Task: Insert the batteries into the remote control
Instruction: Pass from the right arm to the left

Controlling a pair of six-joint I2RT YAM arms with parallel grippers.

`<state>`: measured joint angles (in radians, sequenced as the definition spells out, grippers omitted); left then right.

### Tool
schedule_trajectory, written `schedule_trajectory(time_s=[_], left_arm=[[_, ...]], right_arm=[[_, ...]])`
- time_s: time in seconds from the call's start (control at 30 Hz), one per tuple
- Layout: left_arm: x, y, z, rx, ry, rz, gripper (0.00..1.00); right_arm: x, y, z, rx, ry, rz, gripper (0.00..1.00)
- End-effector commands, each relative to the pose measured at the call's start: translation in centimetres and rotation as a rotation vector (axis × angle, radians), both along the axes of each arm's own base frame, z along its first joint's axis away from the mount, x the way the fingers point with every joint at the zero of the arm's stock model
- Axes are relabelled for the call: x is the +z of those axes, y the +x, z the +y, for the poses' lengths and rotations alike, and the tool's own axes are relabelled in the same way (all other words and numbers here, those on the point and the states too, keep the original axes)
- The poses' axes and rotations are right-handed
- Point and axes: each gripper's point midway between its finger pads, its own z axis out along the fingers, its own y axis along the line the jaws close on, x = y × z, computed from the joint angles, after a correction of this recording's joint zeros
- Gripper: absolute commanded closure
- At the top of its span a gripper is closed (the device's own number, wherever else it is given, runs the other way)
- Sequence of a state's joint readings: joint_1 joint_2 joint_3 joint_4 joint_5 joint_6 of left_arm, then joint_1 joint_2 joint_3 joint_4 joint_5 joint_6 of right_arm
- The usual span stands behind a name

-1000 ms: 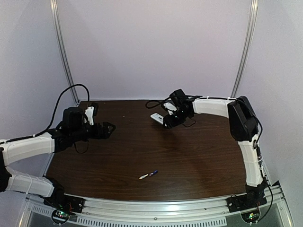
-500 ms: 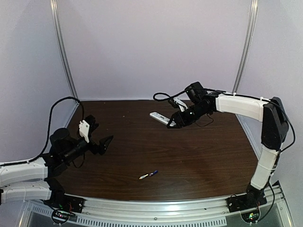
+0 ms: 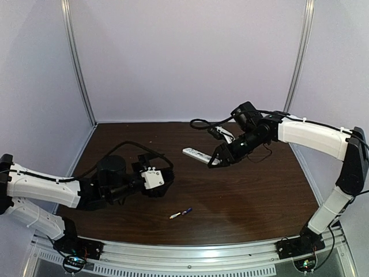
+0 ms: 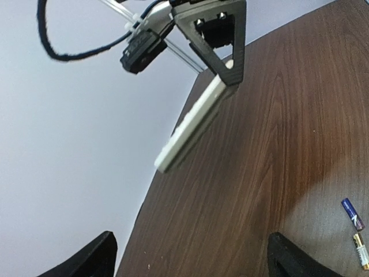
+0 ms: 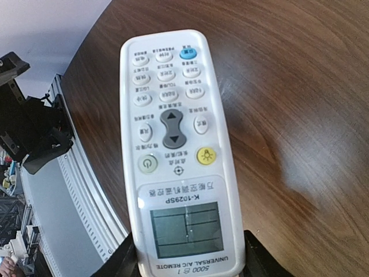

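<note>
Two fingers of the right gripper point(image 3: 214, 161) were clenched on the display end of the remote control point(image 3: 196, 154), holding it tilted above the far half of the table point(image 3: 259, 202), its button face toward the wrist camera. Off to the left, the left gripper point(image 3: 164, 181) hung high over the wood with its jaws spread wide and nothing between them. Near the front edge lay the batteries point(image 3: 180, 213) in a line, blue-purple battery point(image 4: 353, 214) beside whitish battery point(image 4: 362, 249), well apart from both grippers.
</note>
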<state>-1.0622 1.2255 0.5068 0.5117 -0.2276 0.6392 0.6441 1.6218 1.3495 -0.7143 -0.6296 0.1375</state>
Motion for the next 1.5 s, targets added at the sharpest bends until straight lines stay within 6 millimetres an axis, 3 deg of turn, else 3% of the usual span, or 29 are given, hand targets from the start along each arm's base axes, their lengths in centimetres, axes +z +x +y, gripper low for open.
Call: schedule_trajectory(time_s=[0.0, 0.37, 0.7, 0.87, 1.07, 1.2, 1.27, 1.47], left_arm=[[1.4, -0.1, -2.5, -0.050, 0.102, -0.120, 0.08], [-0.1, 0.4, -6.0, -0.100, 0.224, -0.118, 0.11], [-1.8, 0.5, -8.3, -0.133, 0.329, -0.123, 0.20], [-2.7, 1.0, -8.7, -0.124, 0.395, -0.140, 0.38], [-2.1, 1.3, -8.7, -0.106, 0.384, -0.147, 0.59], [-1.1, 1.0, -8.7, -0.107, 0.337, -0.135, 0.71], [-0.2, 0.7, -8.8, -0.119, 0.293, -0.126, 0.76], [0.8, 0.0, -8.7, -0.136, 0.230, -0.090, 0.90]], right_arm=[[-0.1, -2.6, 0.2, 0.044, -0.012, 0.038, 0.93], [-0.8, -5.7, 2.2, 0.134, -0.015, 0.069, 0.92], [-0.5, -6.6, 2.9, 0.181, -0.038, 0.076, 0.92], [-0.1, -6.7, 3.1, 0.200, -0.057, 0.071, 0.92], [0.1, -6.8, 3.1, 0.213, -0.066, 0.066, 0.91], [1.3, -6.5, 3.2, 0.206, -0.047, 0.025, 0.83], [2.2, -5.9, 3.1, 0.187, -0.040, -0.015, 0.69], [5.9, -4.1, 2.7, 0.125, 0.024, -0.142, 0.57]])
